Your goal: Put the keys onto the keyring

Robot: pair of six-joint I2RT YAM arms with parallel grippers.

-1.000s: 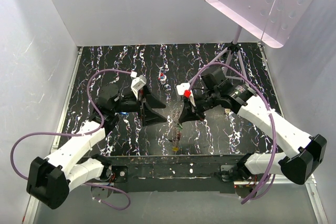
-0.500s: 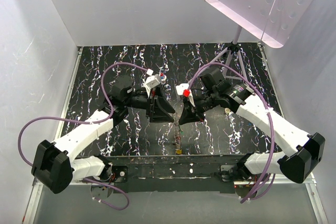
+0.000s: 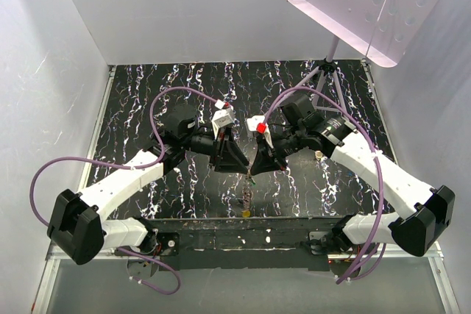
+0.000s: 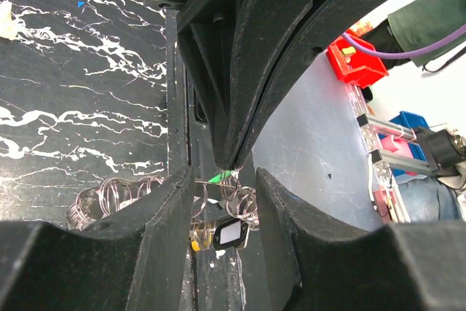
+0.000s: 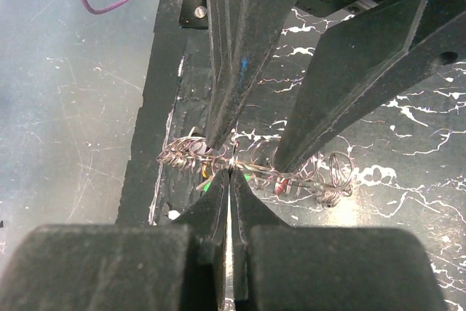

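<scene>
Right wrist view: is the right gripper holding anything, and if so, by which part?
The right gripper is shut on the keyring, pinching a wire loop near the middle of the strand. The left gripper straddles it open, gripping nothing.

No legible text, brand, number or sign in any view, white tag (image 3: 223, 118) at the middle of the top view too small to read, small white-faced tag (image 4: 231, 234) at lower middle of the left wrist view showing no marks.

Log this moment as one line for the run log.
left gripper: open, straddling keyring | right gripper: shut on keyring
</scene>
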